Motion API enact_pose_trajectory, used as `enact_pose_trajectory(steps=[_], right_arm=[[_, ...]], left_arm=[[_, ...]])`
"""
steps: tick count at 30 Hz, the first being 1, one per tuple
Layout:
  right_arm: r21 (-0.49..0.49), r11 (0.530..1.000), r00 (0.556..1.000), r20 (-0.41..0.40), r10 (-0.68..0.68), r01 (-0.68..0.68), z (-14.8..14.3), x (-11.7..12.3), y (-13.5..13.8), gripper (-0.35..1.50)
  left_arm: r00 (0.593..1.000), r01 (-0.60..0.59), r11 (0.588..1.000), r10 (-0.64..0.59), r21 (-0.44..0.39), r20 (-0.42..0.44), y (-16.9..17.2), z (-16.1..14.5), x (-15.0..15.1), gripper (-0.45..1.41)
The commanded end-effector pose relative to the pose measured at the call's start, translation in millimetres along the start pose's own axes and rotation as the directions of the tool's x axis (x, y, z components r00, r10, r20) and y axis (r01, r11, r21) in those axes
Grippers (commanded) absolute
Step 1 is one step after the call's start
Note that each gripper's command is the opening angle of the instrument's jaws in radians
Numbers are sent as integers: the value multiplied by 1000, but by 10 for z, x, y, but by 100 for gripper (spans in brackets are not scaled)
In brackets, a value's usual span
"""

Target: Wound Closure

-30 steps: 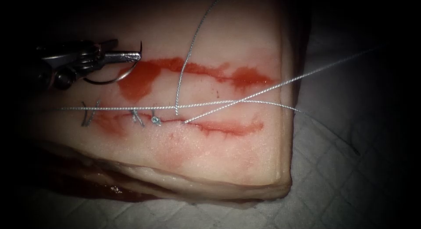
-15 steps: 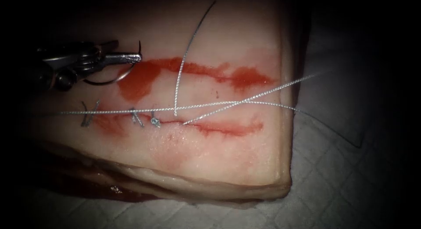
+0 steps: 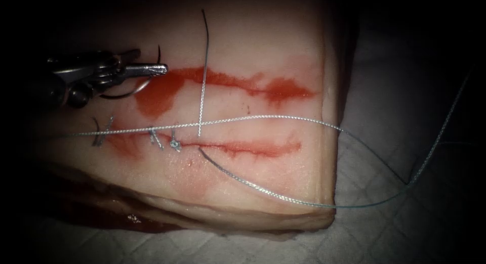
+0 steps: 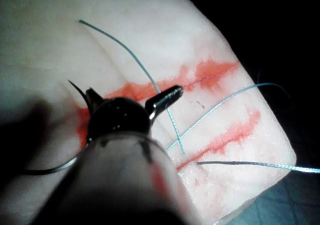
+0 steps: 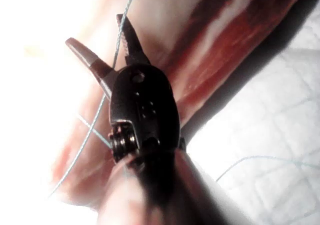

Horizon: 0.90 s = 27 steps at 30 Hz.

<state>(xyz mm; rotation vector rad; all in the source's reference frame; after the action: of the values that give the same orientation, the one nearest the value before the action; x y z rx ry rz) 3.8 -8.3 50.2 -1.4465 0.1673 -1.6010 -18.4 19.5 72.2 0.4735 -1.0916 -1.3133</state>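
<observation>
Found the left arm's slim steel needle driver [image 3: 160,70] over the left end of the pale slab of pork-belly tissue [image 3: 253,31], beyond the long horizontal cut [image 3: 253,148]. Saw its jaws spread open beside the dark curved steel needle [image 3: 121,95]. Judged the jaws to have no grip on the needle. Saw the point rising past the jaws and the longer part sweeping under the tool. Noted the needle at the edge of the wet red fluid [image 3: 162,92] pooled there.

From the left wrist view, confirmed the same open jaws [image 4: 169,96], with the sharp tip [image 4: 74,86] standing free of the surface.

In the right wrist view, found the right arm's dark needle driver [image 5: 95,30] with its jaws spread wide, gripping nothing. Traced a strand of the thread [image 5: 102,102] running between the open jaws, close along one of them; could not tell whether touching.

Followed the fine grey braided thread [image 3: 263,117] across the tissue just beyond the cut, from the left end out over the right edge. Picked out a second strand [image 3: 263,190] leaving the cut near its middle and curving over the near right corner onto the white quilted cloth [image 3: 385,158]. Noted a loose thread end [image 3: 204,67] lying straight across the red fluid, its foot close to the long strand. Counted three small grey stitches [image 3: 157,137] along the left part of the cut.
</observation>
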Motion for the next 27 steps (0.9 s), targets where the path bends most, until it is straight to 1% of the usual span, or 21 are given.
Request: enact_pose_trajectory(steps=[1, 4, 6, 7, 8, 10, 12, 15, 17, 19, 21, 22, 23, 24, 25, 26, 27], right_arm=[[-91, 996, 1000, -10, 19, -19, 30, 37, 58, 123], [-185, 981, 998, -30, 47, -51, 54, 80, 114, 123], [-224, 973, 998, -46, 36, -46, 70, 96, 135, 121], [-253, 966, 998, -55, 30, -43, 85, 104, 147, 121], [-257, 966, 998, -55, 29, -42, 95, 108, 152, 121], [-246, 968, 998, -51, 30, -42, 117, 113, 159, 121], [-234, 971, 998, -49, 32, -42, 129, 116, 158, 126], [-233, 972, 999, -37, 30, -37, 131, 124, 152, 128], [-225, 974, 1000, -24, -6, 1, 129, 127, 146, 123], [-224, 972, 997, -5, -79, 76, 132, 124, 139, 125], [-225, 972, 997, -7, -76, 72, 135, 120, 132, 130], [-226, 974, 999, -20, -29, 24, 135, 118, 130, 133], [-211, 965, 988, -60, 145, -155, 133, 115, 128, 133], [-184, 946, 964, -76, 256, -266, 131, 113, 126, 133], [-162, 926, 940, -80, 332, -341, 129, 111, 125, 133], [-142, 886, 897, -92, 432, -441, 125, 108, 123, 133], [-132, 834, 844, -105, 525, -536, 122, 105, 121, 133]], left_arm=[[1000, -1, 1000, 1, 1, 0, 1, 7, 2, 86], [1000, -1, 1000, 1, 2, -1, 1, 7, 2, 86], [1000, -1, 1000, 1, 2, -1, 1, 8, 2, 86], [1000, -1, 1000, 1, 2, -1, 1, 8, 2, 86], [1000, -1, 1000, 1, 2, -1, 1, 8, 2, 86], [1000, -1, 1000, 1, 2, -1, 1, 8, 2, 86], [1000, -1, 1000, 1, 2, 0, 1, 8, 2, 86], [1000, -2, 1000, 2, 4, -1, 1, 9, 3, 86], [1000, -2, 1000, 2, 4, -1, 1, 10, 4, 86], [1000, -2, 1000, 2, 4, -1, 0, 10, 4, 86], [1000, -3, 1000, 3, 4, -1, 0, 10, 4, 86], [1000, -3, 1000, 3, 4, -1, 0, 10, 5, 86], [1000, -3, 1000, 3, 4, -1, 0, 10, 5, 86], [1000, -3, 1000, 3, 4, -1, 0, 10, 5, 86], [1000, -3, 1000, 3, 5, -1, 0, 10, 5, 86], [1000, -3, 1000, 3, 5, -1, 0, 10, 5, 86], [1000, -3, 1000, 3, 5, -1, 0, 10, 5, 88]])
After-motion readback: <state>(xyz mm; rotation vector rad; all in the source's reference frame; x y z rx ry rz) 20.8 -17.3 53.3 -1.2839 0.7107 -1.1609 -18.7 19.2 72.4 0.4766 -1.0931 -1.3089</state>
